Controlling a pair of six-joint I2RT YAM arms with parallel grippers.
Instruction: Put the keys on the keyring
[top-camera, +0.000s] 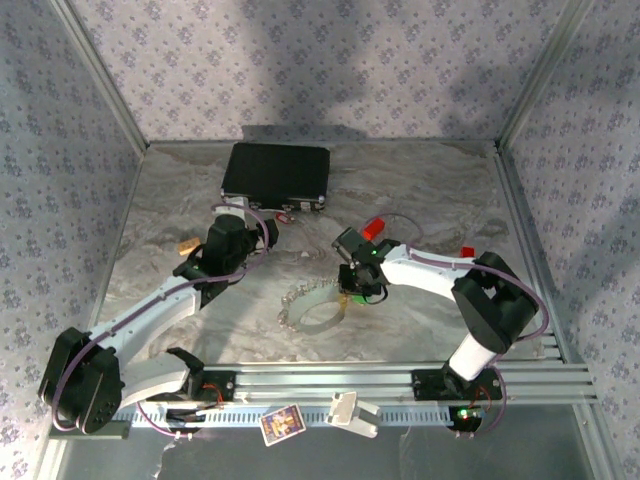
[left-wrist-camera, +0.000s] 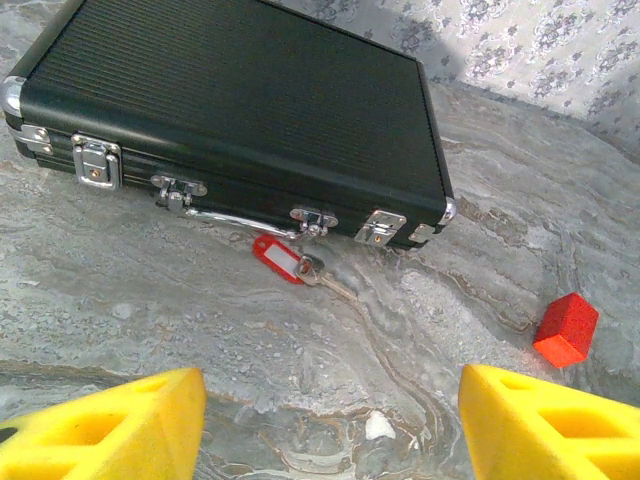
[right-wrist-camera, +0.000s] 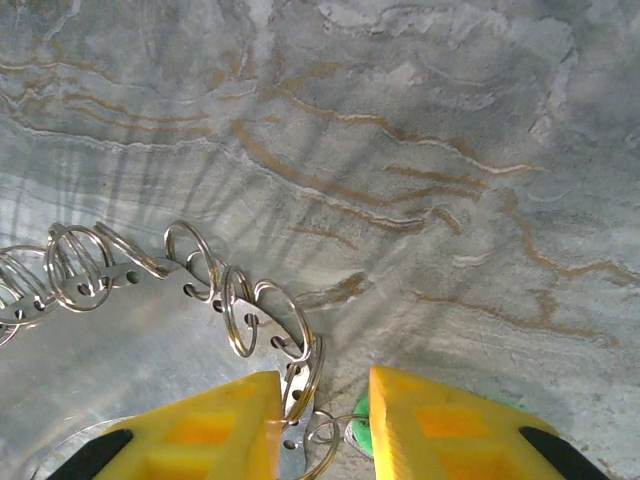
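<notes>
The keyring (top-camera: 312, 306), a curve of silvery rings on a pale band, lies at the table's middle front. In the right wrist view its rings (right-wrist-camera: 150, 275) run from the left edge down between the yellow fingers. My right gripper (right-wrist-camera: 320, 425) (top-camera: 356, 288) is low over that end, its jaws narrow but apart. One ring leans on the left finger. The green key's head (right-wrist-camera: 360, 436) peeks out beside the right finger. The red key (left-wrist-camera: 280, 260) (top-camera: 286, 213) lies by the black case's handle. My left gripper (left-wrist-camera: 330, 430) (top-camera: 262, 226) hovers open before it, nothing between its fingers.
The black case (top-camera: 276, 170) (left-wrist-camera: 230, 110) lies shut at the back. A red block (top-camera: 374, 227) (left-wrist-camera: 566, 329) sits right of it, and a smaller red piece (top-camera: 466, 250) further right. A small tan bit (top-camera: 186, 243) lies at the left. Patterned walls enclose three sides.
</notes>
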